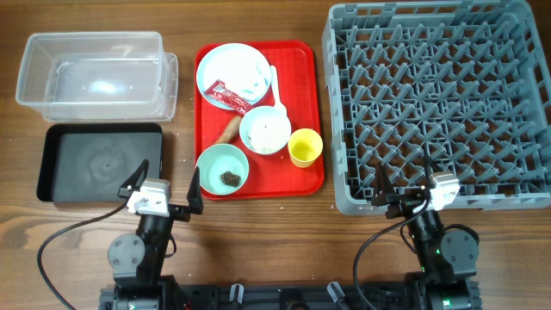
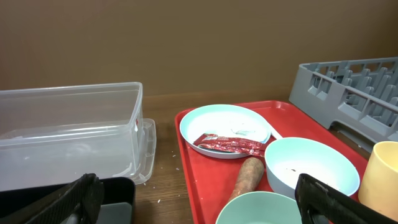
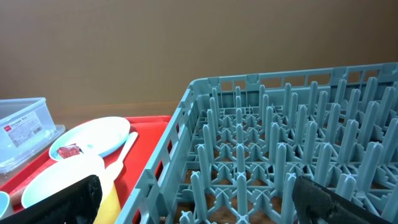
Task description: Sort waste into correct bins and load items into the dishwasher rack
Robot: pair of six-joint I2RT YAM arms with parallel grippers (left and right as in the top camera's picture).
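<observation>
Left wrist, yellow cup [image 2: 383,179] cut off, green bowl [image 2: 260,211] cropped

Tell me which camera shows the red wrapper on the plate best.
The left wrist view shows it best: the red wrapper lies close and unobstructed on the near edge of the plate. The overhead view shows the wrapper whole but small. The right wrist view catches only a distant red scrap of it.
</observation>
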